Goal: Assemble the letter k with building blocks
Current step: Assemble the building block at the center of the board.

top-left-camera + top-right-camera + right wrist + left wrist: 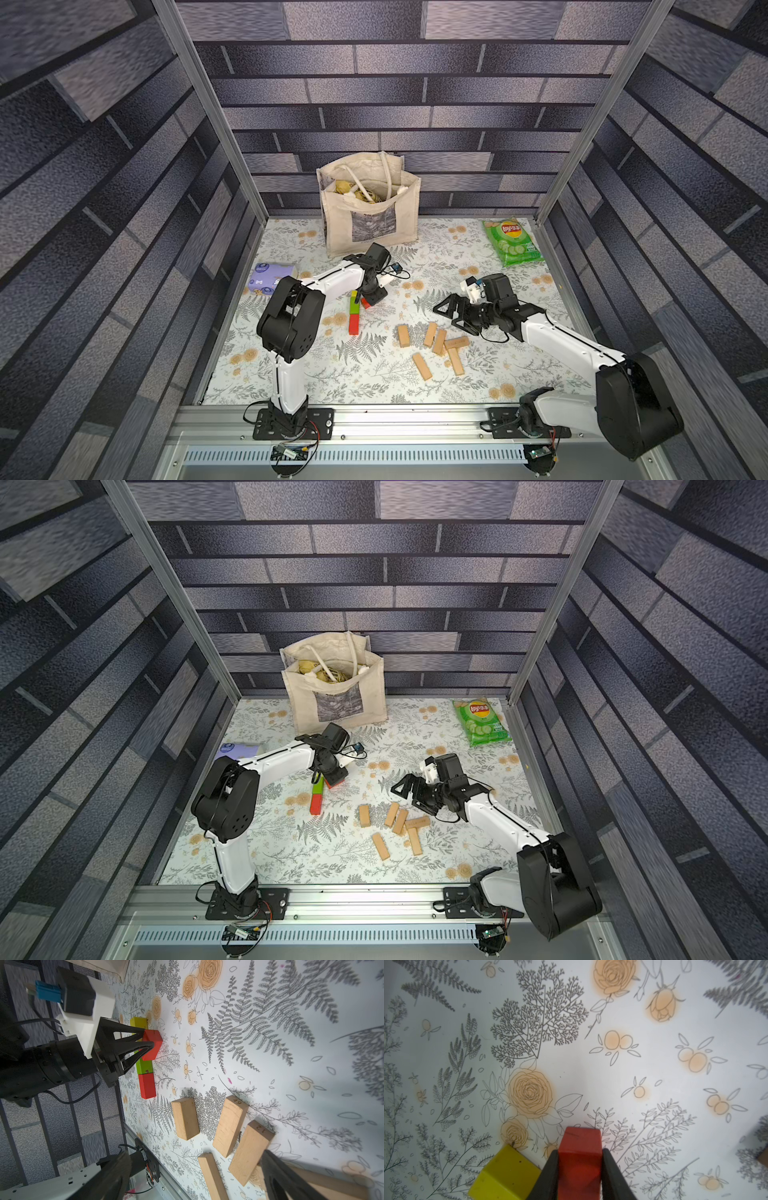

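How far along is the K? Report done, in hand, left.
Done: a yellow, green and red stem lies in a line. In hand: the left gripper is shut on a second red block, angled beside the stem, likely its first arm. Left: the other arm; six tan blocks lie loose near the open right gripper, none arranged.

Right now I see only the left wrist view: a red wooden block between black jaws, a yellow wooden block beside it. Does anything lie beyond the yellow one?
Observer: The yellow wooden block heads a straight line: a green wooden block, then a second red wooden block.
Operator: Any other blocks?
Observer: Six tan wooden blocks lie loose beside the right gripper.
Operator: Is that gripper busy?
Observer: No, open and empty; only the left gripper holds your red wooden block.
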